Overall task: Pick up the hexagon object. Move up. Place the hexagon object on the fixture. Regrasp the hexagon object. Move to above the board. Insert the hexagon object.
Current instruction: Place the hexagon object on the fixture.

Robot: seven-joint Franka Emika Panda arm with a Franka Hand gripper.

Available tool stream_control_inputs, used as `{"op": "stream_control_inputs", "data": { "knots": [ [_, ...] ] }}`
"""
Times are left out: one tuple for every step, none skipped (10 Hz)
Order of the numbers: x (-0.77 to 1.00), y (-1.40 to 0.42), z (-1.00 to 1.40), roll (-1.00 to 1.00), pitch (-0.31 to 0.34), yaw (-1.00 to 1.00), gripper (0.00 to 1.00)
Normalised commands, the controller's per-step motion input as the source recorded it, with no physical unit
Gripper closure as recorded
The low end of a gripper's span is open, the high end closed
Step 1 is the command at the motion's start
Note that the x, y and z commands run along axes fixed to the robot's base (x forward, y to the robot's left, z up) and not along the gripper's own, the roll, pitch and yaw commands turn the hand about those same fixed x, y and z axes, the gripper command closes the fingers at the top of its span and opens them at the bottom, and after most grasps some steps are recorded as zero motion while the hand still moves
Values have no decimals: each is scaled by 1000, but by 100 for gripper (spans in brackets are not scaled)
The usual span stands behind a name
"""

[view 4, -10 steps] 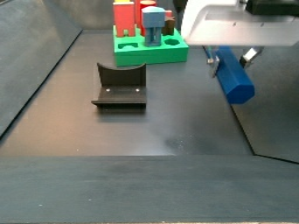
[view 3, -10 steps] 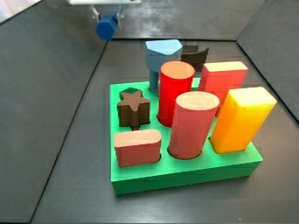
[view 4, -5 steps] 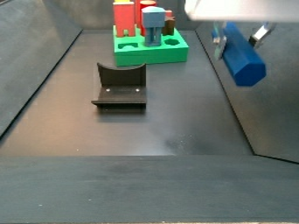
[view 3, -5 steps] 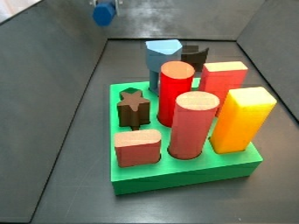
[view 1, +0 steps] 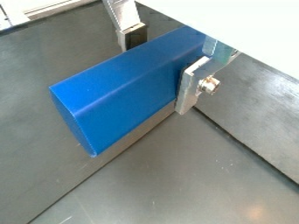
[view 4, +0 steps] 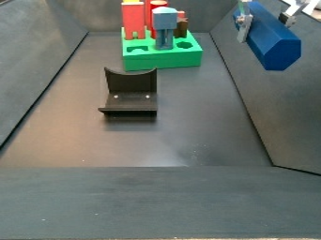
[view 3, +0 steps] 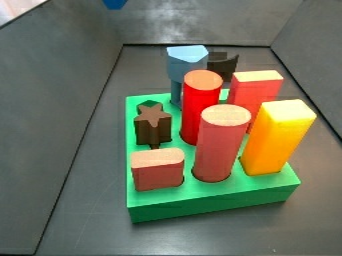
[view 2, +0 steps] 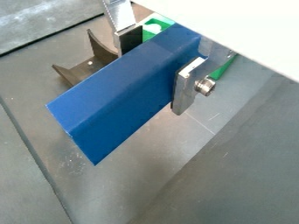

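- Gripping the hexagon object across its long faces, the gripper has its silver finger plates pressed against opposite sides of the piece in both wrist views.
- The hexagon object is a long, solid blue bar with flat faces meeting at sharp edges; its blunt end face points away from the gripper and looks slightly darker than the long sides.
- In a side view the gripper sits at the upper right edge, mostly cut off, with the blue piece hanging tilted just below it, well above the dark floor.
- Far to the left of and below the gripper in that view stands the fixture, a dark L-shaped bracket on the floor, apart from the held piece.
- Beyond the fixture, away from the gripper, lies the green board carrying red and other coloured pegs.
- In a side view the board fills the middle, holding a red cylinder, a yellow block and a brown star piece; only a sliver of blue shows at the top edge.
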Motion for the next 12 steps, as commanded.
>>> {"op": "stream_control_inputs", "data": {
  "knots": [
    [1000,-363,-189,-134,270,134,100],
    [1000,-335,-177,-132,235,107,100],
    [1000,-306,-161,-146,184,63,100],
    [1000,-289,-152,-131,156,43,100],
    [1000,-270,-142,-98,131,32,100],
    [1000,-258,-136,-88,116,29,100],
    [1000,-247,-132,-79,106,26,100],
    [1000,-226,-123,-74,89,23,100],
    [1000,-216,-119,-80,80,23,100],
    [1000,-196,-111,-97,70,22,100],
    [1000,-187,-108,-98,67,22,100],
    [1000,-171,-102,-91,65,21,100]
  ]
}}
